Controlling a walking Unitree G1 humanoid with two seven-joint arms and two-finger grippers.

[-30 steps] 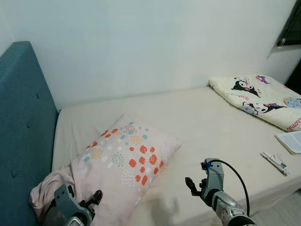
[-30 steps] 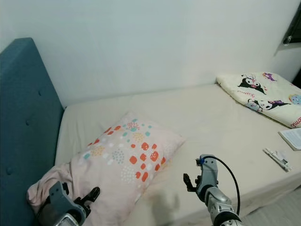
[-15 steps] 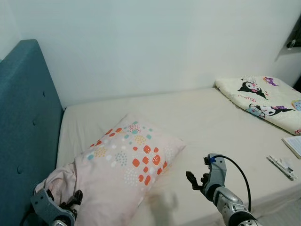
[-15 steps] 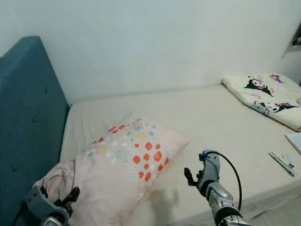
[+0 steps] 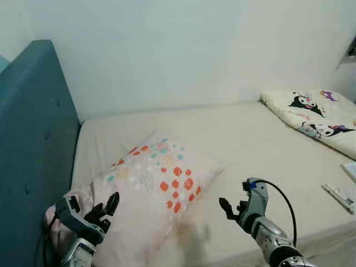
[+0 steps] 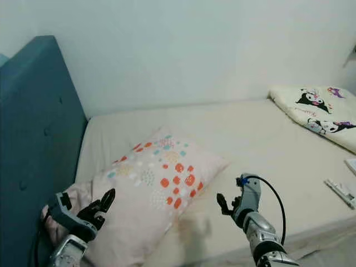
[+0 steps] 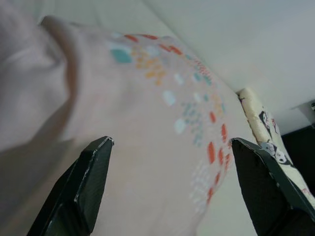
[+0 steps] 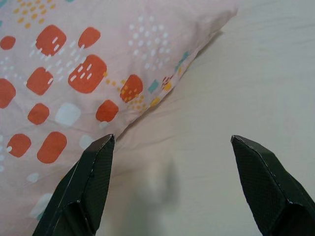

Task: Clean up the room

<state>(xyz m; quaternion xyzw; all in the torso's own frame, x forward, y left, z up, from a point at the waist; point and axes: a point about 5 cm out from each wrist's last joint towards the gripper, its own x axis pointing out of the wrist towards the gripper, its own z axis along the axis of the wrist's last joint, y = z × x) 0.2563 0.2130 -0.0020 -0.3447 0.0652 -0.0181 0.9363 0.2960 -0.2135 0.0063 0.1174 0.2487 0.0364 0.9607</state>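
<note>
A cream bed runs along a white wall, with a teal headboard at its left end. A pink pillow with orange and teal spots lies near the headboard; open sheet stretches to its right. A cartoon-print blanket sits folded at the far right, its lettering too small to read. The left end effector, fingers apart, hovers at the pillow's near-left edge. The right end effector, fingers apart, hovers over bare sheet just beside the pillow's right corner.
</note>
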